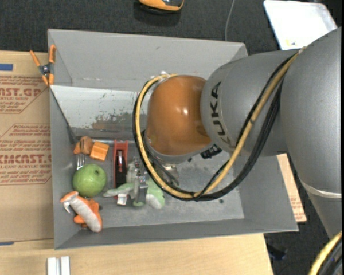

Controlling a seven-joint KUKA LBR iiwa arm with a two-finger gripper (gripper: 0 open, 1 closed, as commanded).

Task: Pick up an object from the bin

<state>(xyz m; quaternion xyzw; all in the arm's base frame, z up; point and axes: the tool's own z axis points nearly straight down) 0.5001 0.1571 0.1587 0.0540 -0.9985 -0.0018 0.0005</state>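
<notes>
My gripper (139, 183) reaches down into the front left part of the bin, under the arm's orange cover. It stands over a pale green and white toy (153, 197) lying flat on the floor, and seems to touch it. A red and black tape dispenser (121, 163) lies just left of the gripper. Further left sits a green apple (90, 180).
An orange block-like piece (92, 149) lies by the left wall behind the apple. An orange and white toy (83, 211) rests in the front left corner. The arm and its cables cover the bin's middle and right.
</notes>
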